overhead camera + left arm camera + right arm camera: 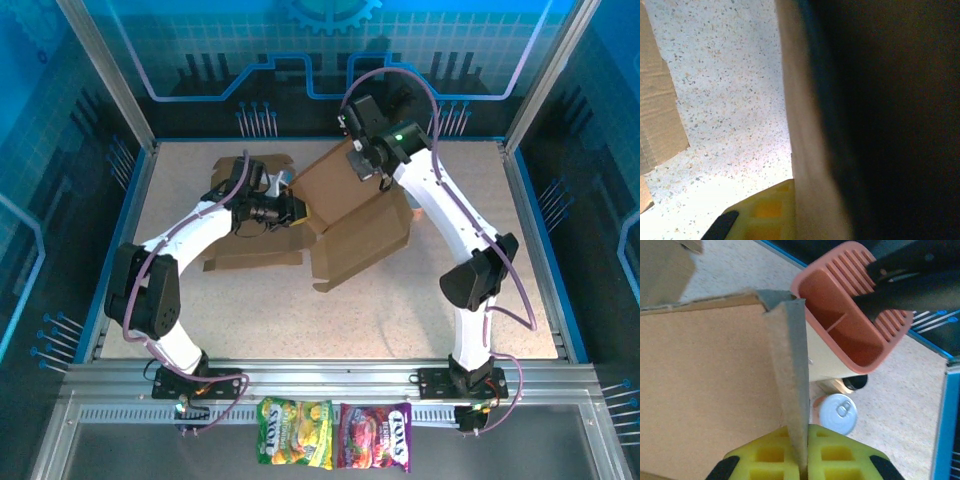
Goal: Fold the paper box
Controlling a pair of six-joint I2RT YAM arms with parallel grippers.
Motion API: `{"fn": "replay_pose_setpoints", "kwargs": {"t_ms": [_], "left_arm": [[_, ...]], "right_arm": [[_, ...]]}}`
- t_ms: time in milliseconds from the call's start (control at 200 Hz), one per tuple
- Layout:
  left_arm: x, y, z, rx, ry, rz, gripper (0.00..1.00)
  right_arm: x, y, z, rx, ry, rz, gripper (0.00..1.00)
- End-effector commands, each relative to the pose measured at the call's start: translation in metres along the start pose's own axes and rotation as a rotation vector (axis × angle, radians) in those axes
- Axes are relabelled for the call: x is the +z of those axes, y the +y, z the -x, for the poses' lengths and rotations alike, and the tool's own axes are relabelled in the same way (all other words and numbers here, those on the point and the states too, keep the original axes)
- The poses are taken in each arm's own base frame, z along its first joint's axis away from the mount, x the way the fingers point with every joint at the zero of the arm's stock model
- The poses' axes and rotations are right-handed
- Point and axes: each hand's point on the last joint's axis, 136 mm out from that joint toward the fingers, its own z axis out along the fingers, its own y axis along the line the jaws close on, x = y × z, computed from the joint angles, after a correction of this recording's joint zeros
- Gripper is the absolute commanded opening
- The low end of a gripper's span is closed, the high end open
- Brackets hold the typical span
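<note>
The paper box (355,215) is half-erected corrugated cardboard sitting between the two grippers, with one tall panel raised and its other flaps splayed flat on the table (400,310) below the left gripper (288,210). The right gripper (804,462) is pressed together on the top edge of the raised panel, and the cardboard edge runs straight up out from between its yellow pads (835,455). The left gripper is closed too. Its wrist view has a cardboard wall hard against the one pad (767,212) we can make out, so we read it as pinching the box's opposite wall. Handling, as we judge it: the box is light and stiff across a panel but floppy at the scored creases, easy to dent or tear at a corner, and not slippery against foam pads. We'd grip panel edges close to a crease, not mid-flap, and keep one side anchored while the other folds. The surface is a speckled, flat, matte tabletop with free space on the near side of both grippers. Just beyond the right gripper there's a salmon ribbed basket (850,315) and a can (839,412) beside the raised panel, so room is tight there. Blue enclosure walls surround the table, and candy bags (295,432) lie well behind the grippers by the arm bases.
</note>
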Motion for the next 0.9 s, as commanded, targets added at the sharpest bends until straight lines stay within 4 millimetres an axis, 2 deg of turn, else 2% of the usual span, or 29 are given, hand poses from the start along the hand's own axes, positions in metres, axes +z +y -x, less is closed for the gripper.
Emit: {"fn": "replay_pose_setpoints", "kwargs": {"t_ms": [0, 180, 380, 575, 730, 895], "left_arm": [[-0.003, 0.005, -0.005, -0.005, 0.005, 0.117, 0.0], [-0.006, 0.02, -0.014, -0.071, 0.006, 0.273, 0.0], [-0.001, 0.051, -0.029, -0.12, 0.033, 0.456, 0.0], [0.017, 0.076, -0.044, -0.147, 0.084, 0.542, 0.0], [0.027, 0.096, -0.053, -0.151, 0.12, 0.603, 0.0], [0.034, 0.115, -0.056, -0.144, 0.132, 0.654, 0.08]], "right_arm": [[0.008, -0.008, -0.016, 0.016, 0.082, -0.106, 0.0], [0.019, -0.001, -0.043, 0.043, 0.175, -0.158, 0.0], [0.042, 0.036, -0.089, 0.095, 0.272, -0.103, 0.0], [0.066, 0.063, -0.13, 0.125, 0.357, -0.091, 0.0], [0.076, 0.073, -0.152, 0.146, 0.389, -0.092, 0.0], [0.078, 0.076, -0.167, 0.162, 0.394, -0.091, 0.0]]}}
